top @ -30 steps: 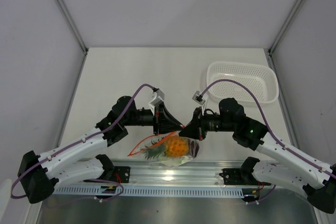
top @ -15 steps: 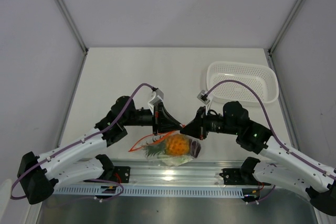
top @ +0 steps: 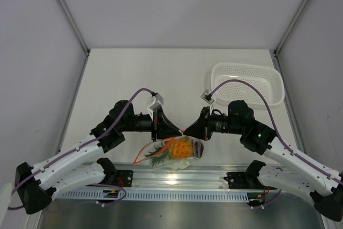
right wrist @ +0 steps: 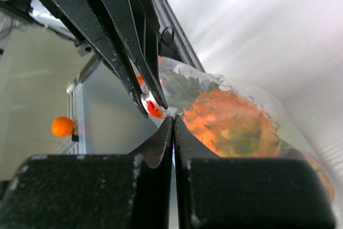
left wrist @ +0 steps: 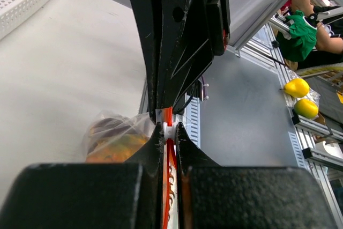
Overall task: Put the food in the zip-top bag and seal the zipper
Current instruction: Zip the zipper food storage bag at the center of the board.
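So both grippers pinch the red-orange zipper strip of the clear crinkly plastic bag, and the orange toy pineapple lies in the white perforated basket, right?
Not quite. The orange toy pineapple lies inside the clear crinkly plastic bag, not in the white perforated basket, as the top external view shows. The left gripper and right gripper do pinch the red-orange zipper strip.

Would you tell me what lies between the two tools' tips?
Only the zipper, pinched by the left tool and the right tool; the left wrist view shows it.
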